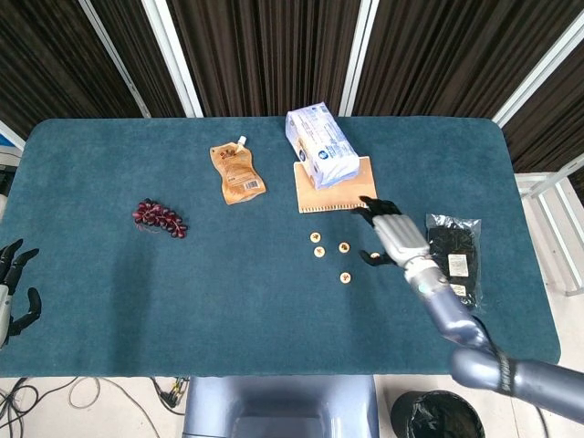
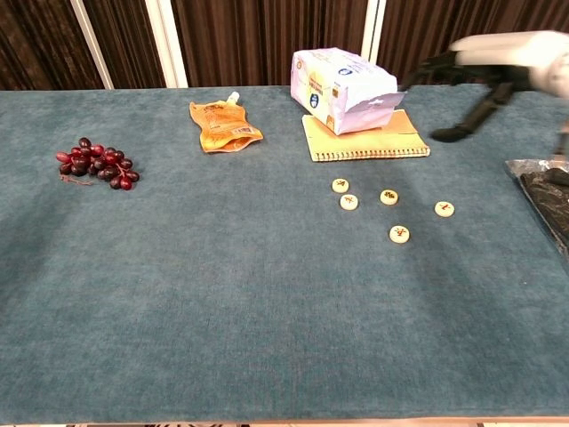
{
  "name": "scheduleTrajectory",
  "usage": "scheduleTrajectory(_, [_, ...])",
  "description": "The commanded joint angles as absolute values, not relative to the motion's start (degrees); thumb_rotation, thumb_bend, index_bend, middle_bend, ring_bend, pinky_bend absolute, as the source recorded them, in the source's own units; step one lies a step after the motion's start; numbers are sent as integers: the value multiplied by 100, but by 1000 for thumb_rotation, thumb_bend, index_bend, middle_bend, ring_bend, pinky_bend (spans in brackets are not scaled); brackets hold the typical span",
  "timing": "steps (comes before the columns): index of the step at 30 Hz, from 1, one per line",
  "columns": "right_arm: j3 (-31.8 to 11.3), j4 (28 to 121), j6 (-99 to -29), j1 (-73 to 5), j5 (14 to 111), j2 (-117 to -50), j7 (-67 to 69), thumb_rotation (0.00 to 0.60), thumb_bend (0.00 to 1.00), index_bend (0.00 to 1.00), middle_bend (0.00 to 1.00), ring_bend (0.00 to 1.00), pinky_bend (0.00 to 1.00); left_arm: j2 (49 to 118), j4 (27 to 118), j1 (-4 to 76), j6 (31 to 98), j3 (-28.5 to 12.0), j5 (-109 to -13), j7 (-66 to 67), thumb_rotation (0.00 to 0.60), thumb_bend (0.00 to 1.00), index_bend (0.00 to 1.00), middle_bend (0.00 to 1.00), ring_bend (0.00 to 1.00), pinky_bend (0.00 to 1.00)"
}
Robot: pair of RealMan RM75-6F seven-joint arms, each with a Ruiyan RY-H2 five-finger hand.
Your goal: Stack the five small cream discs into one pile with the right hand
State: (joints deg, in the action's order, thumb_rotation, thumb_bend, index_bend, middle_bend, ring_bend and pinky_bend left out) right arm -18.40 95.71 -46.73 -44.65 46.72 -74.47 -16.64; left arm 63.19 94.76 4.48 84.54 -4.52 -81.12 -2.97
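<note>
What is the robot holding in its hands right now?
Nothing. The right hand hangs open above the table near the cream discs, touching none. The left hand sits open at the table's edge, also empty.

Notebook (image 2: 366, 142), bag (image 2: 342, 89) crowd behind discs (image 2: 389, 197); front apparently open.

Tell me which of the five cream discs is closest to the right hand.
The rightmost disc, nearest the black packet. The right hand hovers just above it; the other four lie further left.
</note>
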Motion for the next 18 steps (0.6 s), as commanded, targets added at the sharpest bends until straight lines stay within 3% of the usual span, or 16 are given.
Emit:
scheduleTrajectory(1, [-1900,9155,-4612,-4955,4117,-7912,-2080,600,405,214,0,0,0,6319,9469,453,8448,-456,-8107,-299,600,624,154,11,0,0])
scheduleTrajectory(18, [-1700,7857,-4482,-6152,2646,-9169,-2750,600,406,253,0,0,0,6303,9459,459,8409,-490,-8040,-385,600,624,154,10,0,0])
